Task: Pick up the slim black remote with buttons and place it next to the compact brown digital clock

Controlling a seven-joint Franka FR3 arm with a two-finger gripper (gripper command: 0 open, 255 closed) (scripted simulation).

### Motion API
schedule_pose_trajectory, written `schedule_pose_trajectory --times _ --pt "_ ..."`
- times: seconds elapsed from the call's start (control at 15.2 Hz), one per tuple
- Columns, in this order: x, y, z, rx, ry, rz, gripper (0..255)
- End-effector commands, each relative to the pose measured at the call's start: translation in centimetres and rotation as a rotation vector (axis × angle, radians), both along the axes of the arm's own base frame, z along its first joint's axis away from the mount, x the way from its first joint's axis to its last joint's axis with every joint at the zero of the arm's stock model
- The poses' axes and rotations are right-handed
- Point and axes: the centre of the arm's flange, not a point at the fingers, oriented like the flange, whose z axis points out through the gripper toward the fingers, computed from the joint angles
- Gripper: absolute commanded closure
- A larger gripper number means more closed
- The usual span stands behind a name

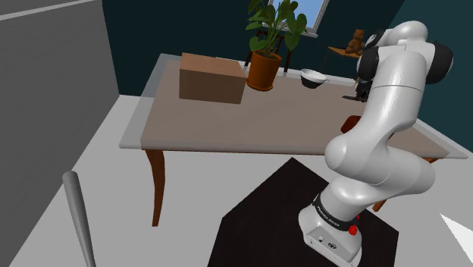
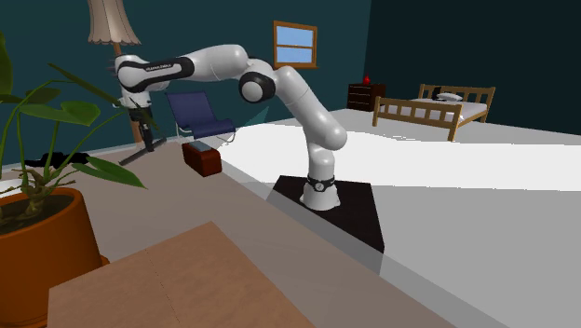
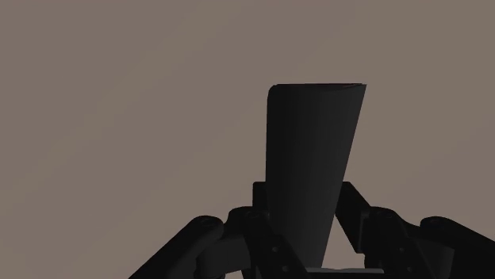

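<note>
Wrist view shows you the all-black two-finger gripper (image 3: 305,198) clamped on the slim black slab-shaped remote (image 3: 315,143), held over the flat taupe table top (image 3: 119,95). Pick-up is judged complete; carry and set-down are outstanding. In the second exterior view, the compact brown box-shaped clock (image 2: 201,158) stands on the table near the hand, with nothing lying beside it yet. The remote's long axis runs crosswise to the fingers, roughly parallel to the table. No buttons are visible on the face shown.
</note>
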Motion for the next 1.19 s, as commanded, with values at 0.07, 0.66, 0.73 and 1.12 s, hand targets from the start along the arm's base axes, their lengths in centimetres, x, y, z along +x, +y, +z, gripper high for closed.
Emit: schedule_pose_trajectory --times 0.07,0.66,0.73,1.12 --pt "0.1 0.1 -1.6 -0.001 0.000 0.000 255" --pt "0.1 0.1 -6.4 -0.001 0.000 0.000 255" --pt "0.1 0.1 -6.9 -0.001 0.000 0.000 255" --pt "0.1 0.1 -10.0 -0.001 0.000 0.000 255"
